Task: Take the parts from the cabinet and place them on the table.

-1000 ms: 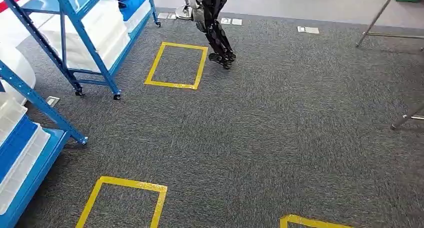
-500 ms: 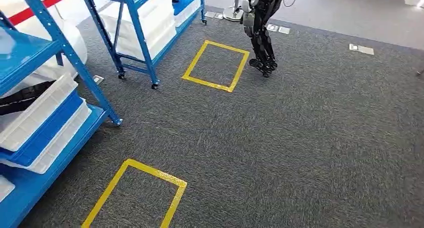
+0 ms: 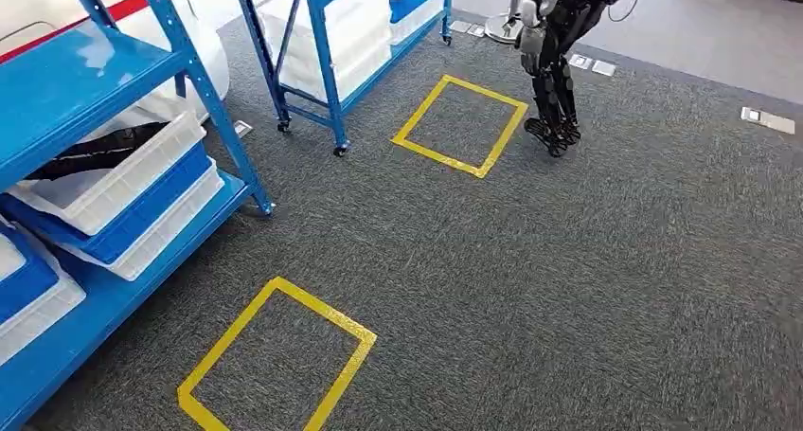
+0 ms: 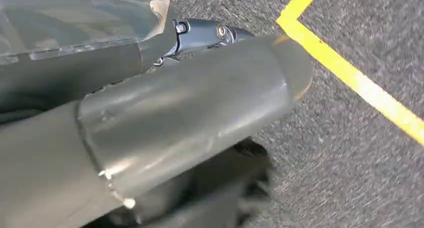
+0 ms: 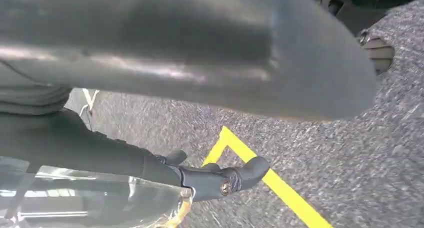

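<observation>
No legible writing or brand marks anywhere. Near blue shelving unit stood at the left of the head view, holding stacked white bins and blue bins; a black, strap-like part lay in the top white bin, long, dark and slightly curved. A second blue rack on castors stood farther back with more white bins. Grey carpet carried yellow tape squares. Another humanoid robot's legs stood beyond the far square. Left hand and right hand showed dark fingers in the wrist views; could not tell their state.
</observation>
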